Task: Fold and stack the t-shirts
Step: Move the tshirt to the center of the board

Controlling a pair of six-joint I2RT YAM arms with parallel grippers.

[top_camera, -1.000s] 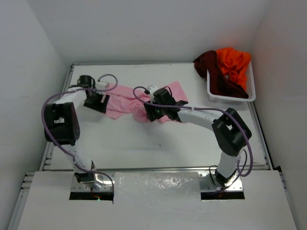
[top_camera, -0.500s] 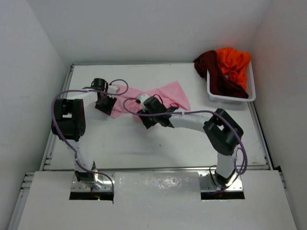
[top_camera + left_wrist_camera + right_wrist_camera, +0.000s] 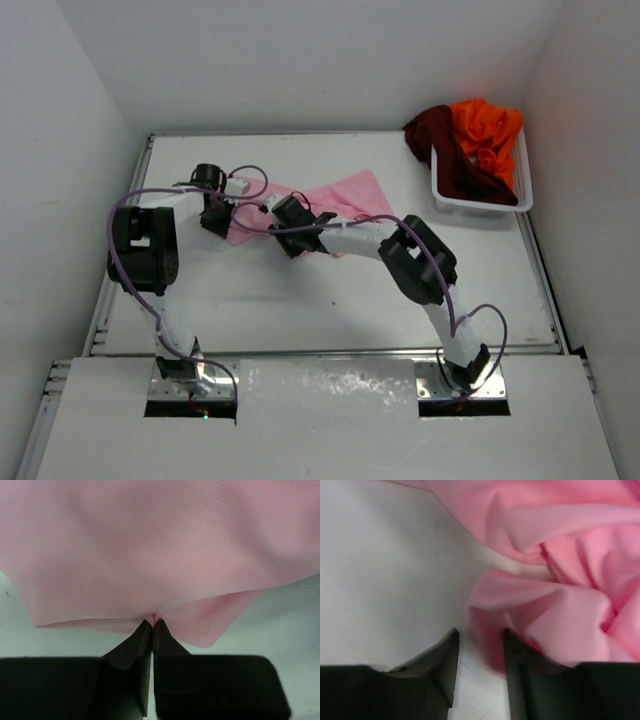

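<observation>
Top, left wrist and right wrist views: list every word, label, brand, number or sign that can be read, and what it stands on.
None readable: the pink t-shirt, maroon t-shirt, orange t-shirt, basket, table, left arm and right arm carry no legible text in any view.

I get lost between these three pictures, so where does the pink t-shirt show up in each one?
Top view: the pink t-shirt lies crumpled on the white table, far middle.
Left wrist view: it fills the upper picture, its edge pinched by the left gripper.
Right wrist view: bunched at upper right, just ahead of the right gripper.
Shared landmark: the white table under the shirt.
</observation>
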